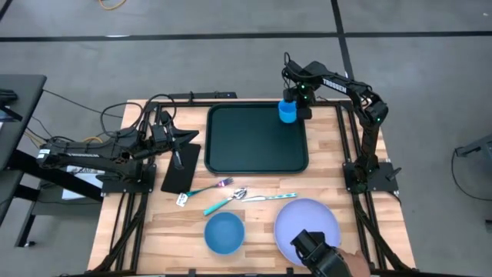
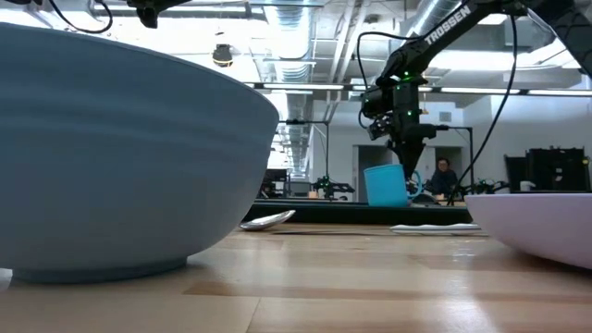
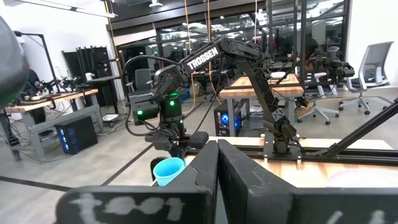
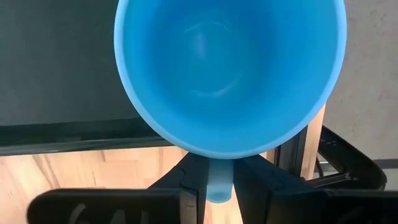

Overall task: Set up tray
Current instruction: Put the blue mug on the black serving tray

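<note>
The dark green tray lies mid-table toward the far edge. A light blue cup sits over the tray's far right corner, upright with its mouth up. My right gripper stands above it, shut on its handle. In the low view the cup tilts slightly, its base near the tray's rim; whether it touches the tray, I cannot tell. My left gripper rests shut at the table's left, over a flat black piece. My right gripper pinches the cup's handle between its two fingers. The fingers come from above, pointing down, at the cup's side. The cup stays upright beside the fingers, over the tray's far right corner.
Near the tray's near edge lie a fork, a teal spoon and a knife. A blue bowl and a lavender plate sit by the near edge. A dark object with a hand overlaps the plate.
</note>
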Tool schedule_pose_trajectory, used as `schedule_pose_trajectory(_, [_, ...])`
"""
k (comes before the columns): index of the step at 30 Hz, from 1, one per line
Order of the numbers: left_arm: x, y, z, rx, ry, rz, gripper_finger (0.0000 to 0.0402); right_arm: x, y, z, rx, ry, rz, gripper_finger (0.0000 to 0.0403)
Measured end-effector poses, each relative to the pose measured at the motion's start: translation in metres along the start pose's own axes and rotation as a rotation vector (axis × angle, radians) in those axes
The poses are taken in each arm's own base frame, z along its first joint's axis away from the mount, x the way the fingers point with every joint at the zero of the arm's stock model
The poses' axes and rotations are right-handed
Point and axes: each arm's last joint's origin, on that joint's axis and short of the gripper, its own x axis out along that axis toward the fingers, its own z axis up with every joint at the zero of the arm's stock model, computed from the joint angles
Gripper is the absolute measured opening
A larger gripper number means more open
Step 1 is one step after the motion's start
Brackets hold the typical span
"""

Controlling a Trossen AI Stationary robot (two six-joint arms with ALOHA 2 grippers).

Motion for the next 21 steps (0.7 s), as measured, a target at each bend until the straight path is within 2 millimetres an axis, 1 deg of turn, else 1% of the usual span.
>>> schedule_pose_trajectory(21, [0.0, 0.0, 0.0, 0.0, 0.0, 0.0, 0.0, 0.0, 0.001, -0.0008, 0.001, 0.009, 0.01, 0.0056])
